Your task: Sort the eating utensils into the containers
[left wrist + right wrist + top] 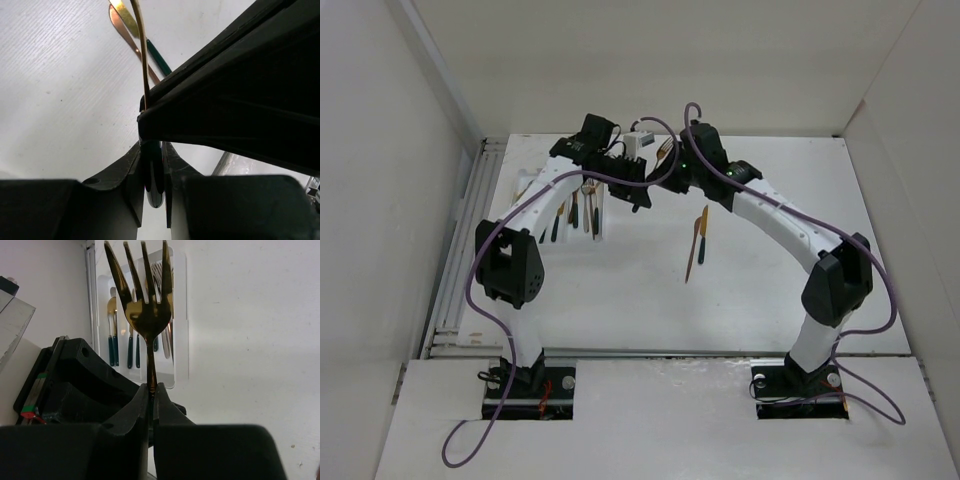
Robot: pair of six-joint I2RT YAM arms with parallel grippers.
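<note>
Right gripper (151, 390): pressed together on the neck of a gold fork (145, 315), tines up, aloft short of the white tray (181, 325). Left gripper (152, 162): pinching the same fork's dark handle, apparently a handover to re-orient it. Two loose utensils (698, 240) await sorting.

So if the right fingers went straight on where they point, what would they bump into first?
Most likely the white tray, straight ahead. The right fingers hold a fork, so its prongs would get there first. How far off the tray is, I can't tell.
</note>
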